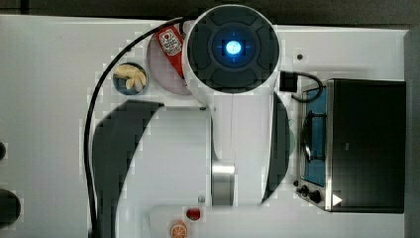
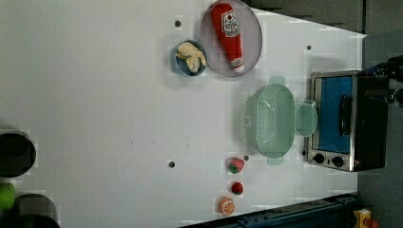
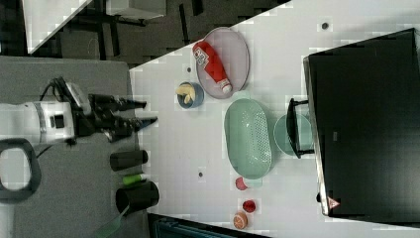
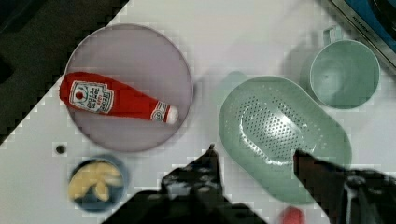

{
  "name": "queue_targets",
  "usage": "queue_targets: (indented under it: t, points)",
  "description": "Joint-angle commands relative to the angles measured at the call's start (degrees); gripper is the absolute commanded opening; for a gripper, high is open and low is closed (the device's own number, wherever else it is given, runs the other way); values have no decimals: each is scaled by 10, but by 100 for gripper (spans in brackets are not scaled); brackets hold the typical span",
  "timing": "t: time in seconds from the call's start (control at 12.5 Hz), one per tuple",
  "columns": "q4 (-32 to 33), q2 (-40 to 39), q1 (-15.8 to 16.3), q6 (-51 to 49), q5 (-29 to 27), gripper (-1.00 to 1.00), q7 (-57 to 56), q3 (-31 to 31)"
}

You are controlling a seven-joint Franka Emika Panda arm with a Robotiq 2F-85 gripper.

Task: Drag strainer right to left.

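Observation:
The strainer [image 2: 271,121] is a pale mint-green oval colander with rows of small holes. It lies on the white table beside the toaster oven, long side toward it, also seen as the strainer [image 3: 247,136]. My gripper [image 3: 151,112] hangs high above the table, open, with nothing between its fingers. In the wrist view the gripper [image 4: 256,156] frames the strainer [image 4: 280,130] far below, touching nothing. A smaller round mint cup [image 2: 305,119] sits between the strainer and the oven.
A grey plate [image 2: 252,42] holds a ketchup bottle [image 2: 229,33], with a small blue bowl [image 2: 190,58] of pale pieces beside it. The toaster oven [image 2: 344,121] stands at the left view's right. Small toy fruits [image 2: 236,165] lie near the strainer's end. Dark cups [image 2: 16,152] stand at the left view's left.

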State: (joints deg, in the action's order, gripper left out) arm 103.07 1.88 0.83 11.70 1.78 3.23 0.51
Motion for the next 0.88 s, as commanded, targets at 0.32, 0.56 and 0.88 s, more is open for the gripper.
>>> queue_targets:
  t: [0.32, 0.56, 0.88]
  points:
    - [188, 296, 8, -124, 8, 100, 15, 29]
    - [245, 267, 8, -83, 8, 100, 27, 28]
    - [342, 196, 8, 93, 8, 100, 84, 27]
